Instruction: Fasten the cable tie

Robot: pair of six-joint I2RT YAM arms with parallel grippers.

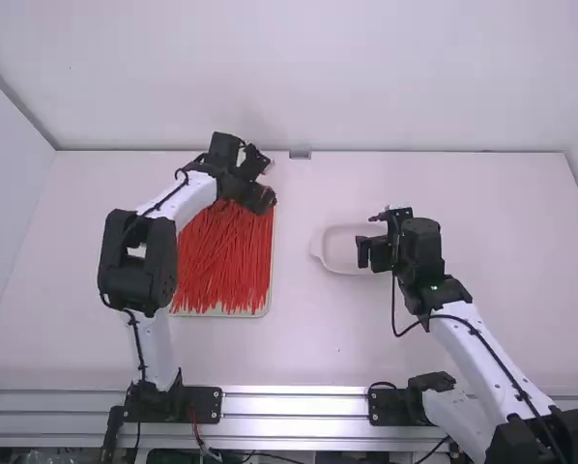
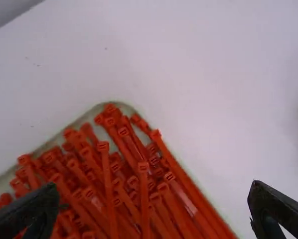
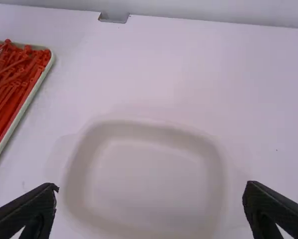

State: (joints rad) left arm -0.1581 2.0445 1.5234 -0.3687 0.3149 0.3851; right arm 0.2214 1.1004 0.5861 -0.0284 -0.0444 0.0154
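We saw the orange cable ties [image 1: 221, 256] lying in a thick sheaf on a pale tray [image 1: 221, 314], on the left half of the white table [image 1: 463, 213]. Most of the ties ran lengthwise, away from the arms. In the left wrist view their square heads [image 2: 119, 169] crowded together at one rounded corner of the tray [image 2: 96, 107].

The left gripper [image 1: 255, 193] hung over the tray's far right corner, above the head ends of the ties. In its own wrist view the left gripper [image 2: 151, 214] had its two black fingers spread wide, one at each side, and the ties lay beneath the gap between them. We could not tell whether a fingertip touched any tie. No tie sat clamped in the jaws.

The right gripper [image 1: 371, 249] was well apart from the ties, over the right side of a shallow white dish [image 1: 337, 249] that stood just to the right of the tray. From the right wrist view, that gripper [image 3: 149, 209] was likewise wide apart, with the dish [image 3: 149, 174] below and between its fingers. The tray's edge [image 3: 19, 117] and some of the ties [image 3: 9, 69] showed off to one side, beyond the dish.

A small grey bracket [image 1: 300, 153] sat at the far edge of the table, near the middle.
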